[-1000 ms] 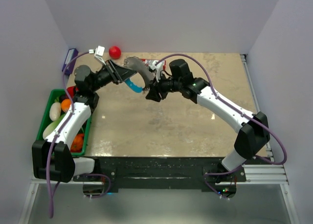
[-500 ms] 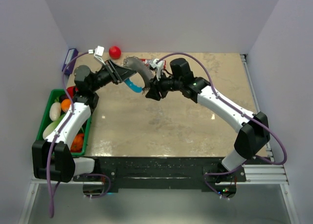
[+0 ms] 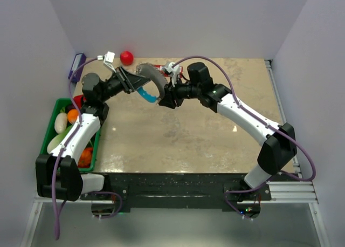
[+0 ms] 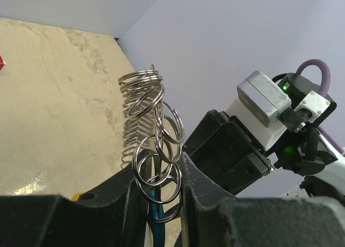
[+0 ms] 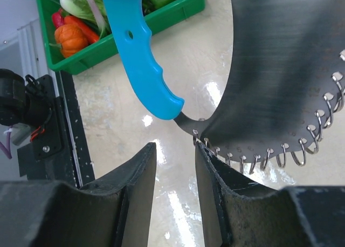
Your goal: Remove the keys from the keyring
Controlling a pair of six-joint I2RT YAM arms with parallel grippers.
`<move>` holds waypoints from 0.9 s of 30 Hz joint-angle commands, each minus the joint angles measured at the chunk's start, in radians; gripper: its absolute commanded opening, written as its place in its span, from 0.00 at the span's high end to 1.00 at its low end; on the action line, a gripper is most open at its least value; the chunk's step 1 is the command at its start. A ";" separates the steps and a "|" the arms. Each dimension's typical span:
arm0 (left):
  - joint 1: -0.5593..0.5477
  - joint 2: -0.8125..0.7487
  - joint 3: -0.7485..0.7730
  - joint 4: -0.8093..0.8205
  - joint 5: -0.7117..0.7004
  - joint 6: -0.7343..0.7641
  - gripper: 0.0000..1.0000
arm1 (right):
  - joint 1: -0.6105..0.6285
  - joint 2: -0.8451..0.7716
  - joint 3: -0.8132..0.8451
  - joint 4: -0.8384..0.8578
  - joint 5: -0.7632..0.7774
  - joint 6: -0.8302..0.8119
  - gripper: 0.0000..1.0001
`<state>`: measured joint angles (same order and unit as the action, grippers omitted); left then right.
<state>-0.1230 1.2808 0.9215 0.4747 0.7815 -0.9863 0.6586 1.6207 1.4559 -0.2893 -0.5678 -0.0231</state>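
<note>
The left gripper is clamped on the keyring, holding it in the air over the back of the table; the keyring is a curved grey metal plate with a row of small silver split rings along its edge and a bright blue handle (pierced by one hole). The right gripper sits just beneath the ringed edge, jaws narrowly apart with nothing between them.
</note>
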 commanded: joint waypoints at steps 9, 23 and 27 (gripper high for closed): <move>0.016 -0.032 -0.003 0.088 0.016 -0.028 1.00 | -0.004 0.025 0.063 0.026 0.052 -0.006 0.63; 0.017 -0.029 -0.007 0.096 0.013 -0.035 1.00 | 0.007 0.021 0.046 0.056 0.036 -0.003 0.64; 0.017 -0.028 -0.006 0.100 0.013 -0.040 1.00 | 0.024 0.034 0.047 0.052 0.042 -0.014 0.63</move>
<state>-0.1165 1.2808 0.9176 0.4938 0.7883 -1.0100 0.6628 1.6512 1.4773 -0.2691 -0.5335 -0.0254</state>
